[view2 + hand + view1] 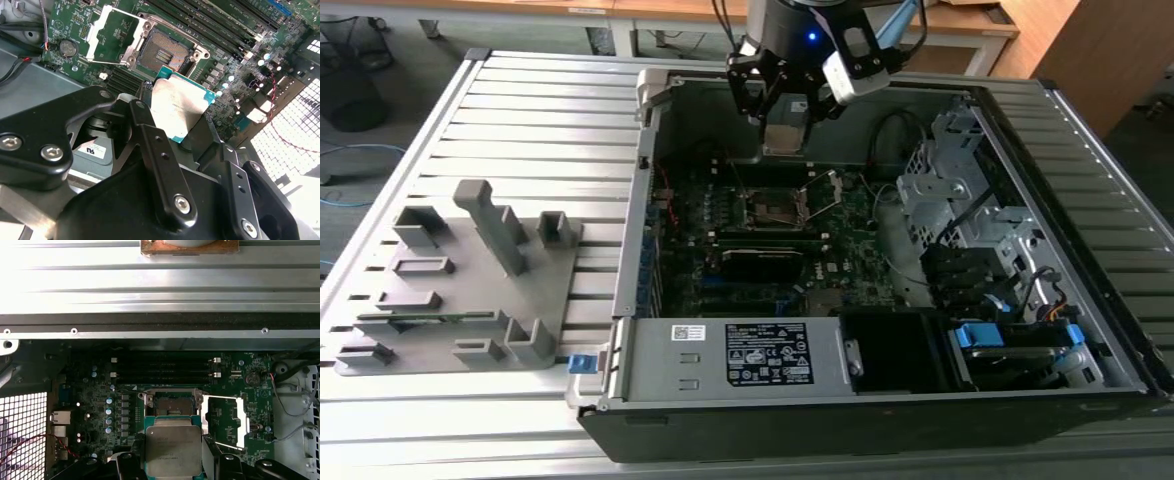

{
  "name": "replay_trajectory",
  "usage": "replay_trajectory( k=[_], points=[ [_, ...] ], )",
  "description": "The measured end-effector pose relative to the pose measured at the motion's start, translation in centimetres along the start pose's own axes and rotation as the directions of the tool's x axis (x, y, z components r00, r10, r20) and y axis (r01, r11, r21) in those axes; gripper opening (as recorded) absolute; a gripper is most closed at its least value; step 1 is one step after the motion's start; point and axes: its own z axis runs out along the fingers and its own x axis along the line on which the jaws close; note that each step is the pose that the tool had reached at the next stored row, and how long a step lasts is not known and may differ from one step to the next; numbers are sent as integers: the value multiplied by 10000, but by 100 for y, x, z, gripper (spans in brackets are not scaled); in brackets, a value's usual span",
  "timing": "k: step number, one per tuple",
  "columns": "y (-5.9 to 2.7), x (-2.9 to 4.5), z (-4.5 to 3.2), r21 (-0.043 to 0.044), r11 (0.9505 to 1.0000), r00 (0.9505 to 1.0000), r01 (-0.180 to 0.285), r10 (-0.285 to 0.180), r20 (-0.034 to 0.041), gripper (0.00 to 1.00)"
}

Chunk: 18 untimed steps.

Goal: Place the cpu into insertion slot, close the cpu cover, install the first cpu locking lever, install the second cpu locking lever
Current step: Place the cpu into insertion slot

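The fingers gripped the cpu by two opposite edges, holding it in the air above the board and close to the bare slot, whose cover stood swung open beside it.

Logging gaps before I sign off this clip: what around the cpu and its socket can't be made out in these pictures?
First wrist view: the cpu is cut off on one side by the picture's edge, and the hand covers its gripped sides.
Same view: the near part of the insertion slot is hidden behind the cpu.
Both wrist views: the cpu's underside is turned away.
Exterior view: the slot's contacts are too small to see.
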Motion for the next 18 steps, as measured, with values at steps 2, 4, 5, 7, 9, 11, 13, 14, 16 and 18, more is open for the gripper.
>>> replay_trajectory(
  k=[2,4,5,7,9,11,13,14,16,18],
  points=[
    [0,0,1,-1,10000,10000,0,0,0,54],
    [0,0,2,0,10000,10000,0,0,0,54],
    [0,0,3,0,10000,10000,0,0,0,54],
    [0,0,5,-1,10000,10000,0,0,0,54],
    [-1,0,7,0,10000,10000,0,0,0,54],
    [-1,0,10,-1,10000,10000,0,0,0,54],
    [-1,0,10,0,10000,10000,0,0,0,54],
    [-1,0,12,0,10000,10000,0,0,0,54],
    [-1,0,19,-3,10000,10000,0,0,2,54],
    [-2,0,22,0,10000,10000,0,0,0,54]
  ],
)
